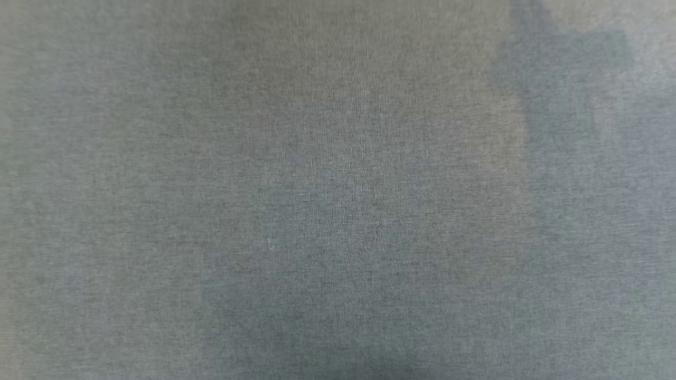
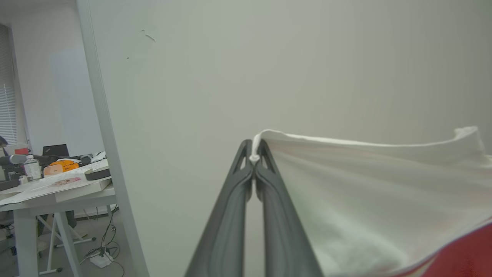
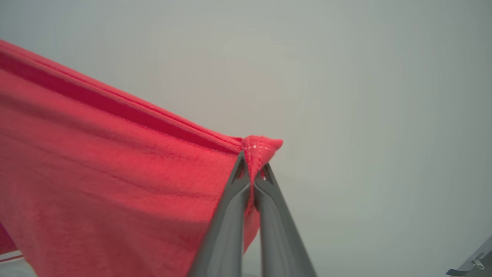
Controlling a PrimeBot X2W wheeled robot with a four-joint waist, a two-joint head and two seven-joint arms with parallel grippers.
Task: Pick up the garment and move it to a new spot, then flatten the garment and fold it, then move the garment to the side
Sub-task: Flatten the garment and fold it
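Now one garment (image 3: 115, 173), red with white parts, is held stretched between two tools in front of a pale wall (image 2: 269, 57). The left tool (image 2: 253, 158) has its two dark fingers pressed together on the edge of a white sleeve (image 2: 365, 184). In that wrist view the cloth spreads away to the right of the fingers and turns red at the lower right corner. The right tool (image 3: 253, 169), also two dark fingers closed tight, clamps a red stitched corner that pokes out just above the tips, and the red cloth fans out to their left. The head view looks onto a blurred grey woven surface (image 1: 338, 190) with soft shadows. At the far left of the left wrist view, one cluttered counter (image 2: 57, 190) bears one clear bottle (image 2: 32, 167) and one orange object (image 2: 63, 165).
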